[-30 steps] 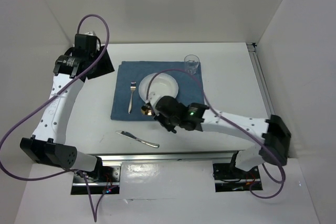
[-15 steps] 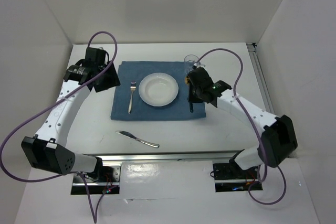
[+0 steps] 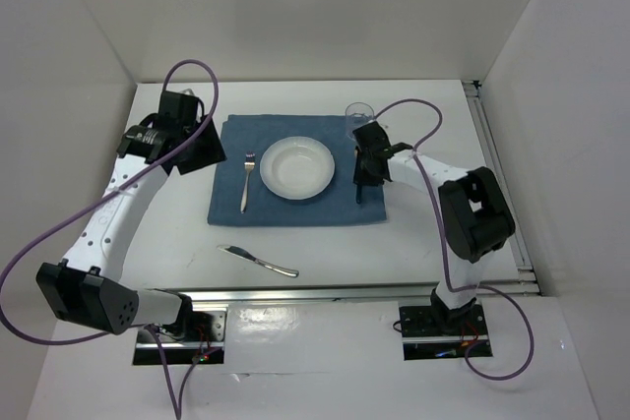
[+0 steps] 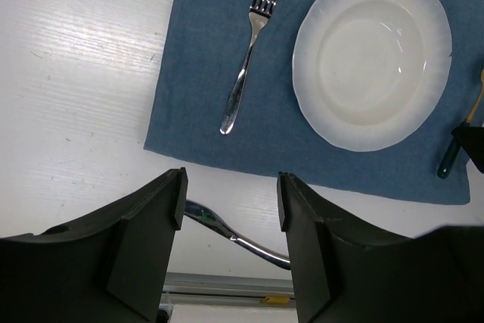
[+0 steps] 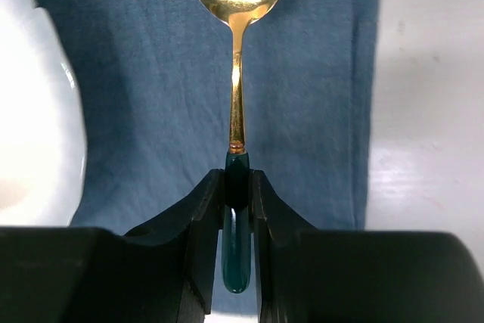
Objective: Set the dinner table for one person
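On the white dinner table lies a blue placemat with a white plate in its middle and a silver fork to the plate's left. My right gripper is shut on the green handle of a gold spoon, held over the placemat right of the plate; it also shows in the top view. A clear glass stands at the mat's far right corner. My left gripper is open and empty above the table's left side. A silver knife lies near the front edge.
A silver metal rail runs along the table's right edge, another along the front. White walls enclose the back and sides. Purple cables loop over both arms. In the left wrist view the knife shows between the fingers, far below.
My right gripper carried the spoon from the plate's near left side across to the mat's right side and settled there. My left arm drew in toward the placemat.
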Tool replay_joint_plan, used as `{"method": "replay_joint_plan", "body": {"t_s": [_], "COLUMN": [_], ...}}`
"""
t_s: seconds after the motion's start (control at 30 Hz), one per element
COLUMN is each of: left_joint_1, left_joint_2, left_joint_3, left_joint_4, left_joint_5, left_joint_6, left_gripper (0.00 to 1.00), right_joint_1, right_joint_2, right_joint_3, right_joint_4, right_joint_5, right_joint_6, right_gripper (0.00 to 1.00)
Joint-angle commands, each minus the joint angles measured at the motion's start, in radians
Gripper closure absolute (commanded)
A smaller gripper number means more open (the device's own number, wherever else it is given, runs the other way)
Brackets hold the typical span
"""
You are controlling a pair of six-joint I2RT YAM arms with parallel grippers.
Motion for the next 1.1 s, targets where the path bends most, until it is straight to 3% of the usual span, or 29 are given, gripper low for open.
{"method": "replay_joint_plan", "body": {"t_s": [0.0,0.03,0.13,0.33,0.5,0.6,0.7,0.83,1.07], "left_joint_1": [-0.005,-0.005,-0.005,-0.005,-0.005,-0.005,-0.005,-0.005,-0.005], "left_joint_2": [-0.032,-0.032,-0.032,-0.032,-0.032,-0.032,-0.032,-0.041,-0.061], "left_joint_3": [-0.006,-0.006,-0.006,-0.015,-0.001,0.087,0.175,0.232,0.198], "left_joint_4": [0.008,0.008,-0.001,-0.001,-0.001,-0.047,-0.074,-0.100,-0.111], "left_joint_5": [-0.016,-0.016,-0.016,-0.016,-0.007,0.006,-0.011,-0.070,-0.083], "left_joint_6": [-0.012,-0.012,-0.012,-0.012,-0.012,-0.012,-0.012,-0.003,-0.023], "left_gripper": [0.32,0.32,0.32,0.32,0.32,0.32,0.32,0.28,0.28], "right_joint_1": [0.001,0.001,0.001,0.011,0.050,0.173,0.336,0.551,0.721], "right_joint_2": [0.045,0.045,0.070,0.028,-0.140,-0.252,-0.330,-0.284,-0.061], "right_joint_3": [0.068,0.068,0.091,0.102,0.102,0.044,-0.031,-0.047,0.036], "right_joint_4": [0.081,0.081,0.081,0.035,-0.002,0.010,0.057,0.068,0.079], "right_joint_5": [-0.010,-0.010,-0.010,0.045,0.056,0.002,-0.090,-0.166,-0.237], "right_joint_6": [0.004,-0.008,-0.028,-0.038,-0.088,-0.181,-0.281,-0.338,-0.394], "right_gripper": [0.86,0.82,0.50,0.32,0.32,0.32,0.25,0.18,0.21]}}
